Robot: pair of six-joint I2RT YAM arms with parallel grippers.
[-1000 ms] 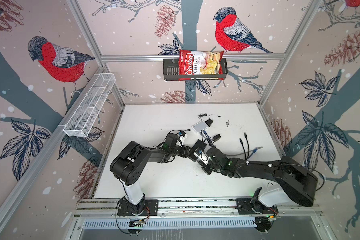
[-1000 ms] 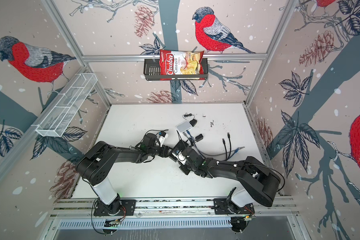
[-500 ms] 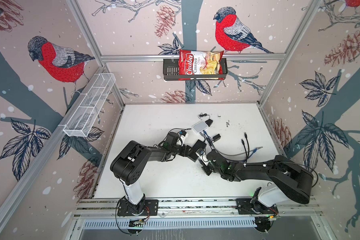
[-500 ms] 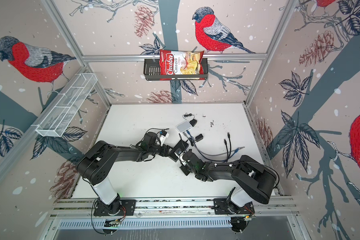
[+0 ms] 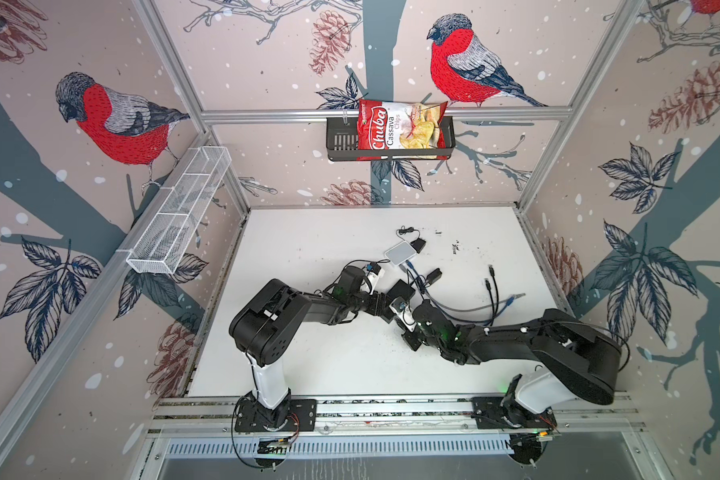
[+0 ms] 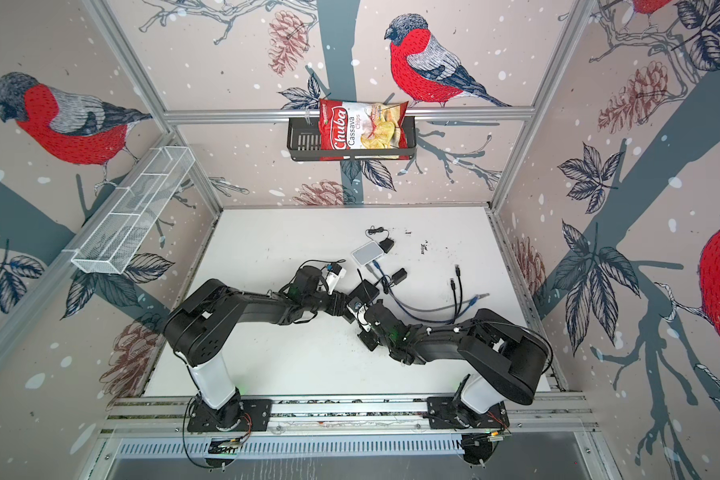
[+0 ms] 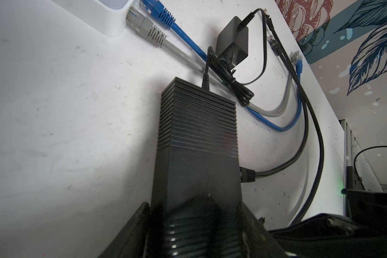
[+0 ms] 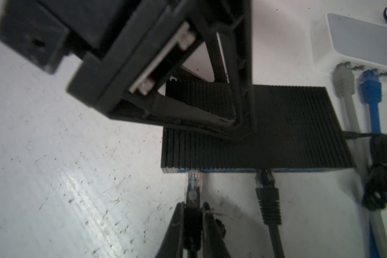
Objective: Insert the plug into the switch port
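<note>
Step in hand: seating the plug [image 8: 193, 181] in the end port of the black switch [image 8: 277, 125].

Position: the switch is lying flat on the surface [image 8: 54, 156], port face towards the right arm. In both top views it is sitting mid-surface between the two wrists [image 5: 402, 289] [image 6: 364, 289]. The plug's clear tip is meeting the port face at the switch's corner. Most of the clear body is showing outside, so I am judging it not latched. How far it has gone in cannot be told.

Jaws: the right jaws are clamping the plug by its black boot, closed tight, cable running back between them. The left jaws are spanning the switch body [image 7: 199, 134] across its width and gripping it, bracing it against the push.

Neighbours: a black cable [image 8: 267, 196] is sitting in a port further along. A white hub [image 8: 355, 40] with a grey lead [image 8: 344, 89] and a blue lead [image 8: 371, 89] is lying just beyond the switch.

Recommendations:
- Be keeping the plug square to the port face. Any yaw will be jamming the tip on the port's edge.
- Be pushing straight along the plug's axis, low and level with the surface.
- Be holding the left grip firm, as the switch looks light and will be sliding otherwise.
- The boot grip is just behind the clear body, so only a short tip is sticking out. Advance slowly.
- Release only once the clear body is sunk as deep as the neighbour's.
</note>
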